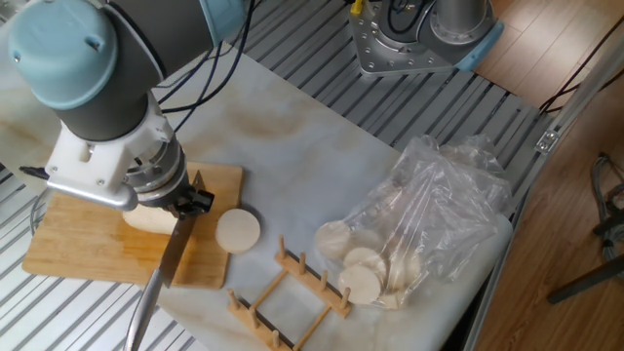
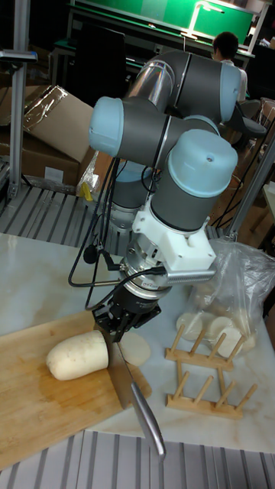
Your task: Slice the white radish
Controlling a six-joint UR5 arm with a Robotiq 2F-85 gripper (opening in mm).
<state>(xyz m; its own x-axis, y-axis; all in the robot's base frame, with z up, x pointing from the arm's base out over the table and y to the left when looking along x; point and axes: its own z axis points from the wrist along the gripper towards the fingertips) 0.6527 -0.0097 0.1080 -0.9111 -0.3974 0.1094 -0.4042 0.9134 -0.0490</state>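
The white radish lies on its side on the wooden cutting board, flat cut end toward the knife. In the fixed view the arm hides most of the radish. My gripper is shut on a steel knife, right at the radish's cut end, and the blade points down at the board. One cut round slice lies flat partly over the board's right edge. In the fixed view the gripper stands over the board, and the knife runs toward the front edge.
A small wooden peg rack stands right of the slice. A clear plastic bag holding several pale round slices lies further right. My own arm's base sits at the back. The marble-patterned cloth covers the ribbed metal table.
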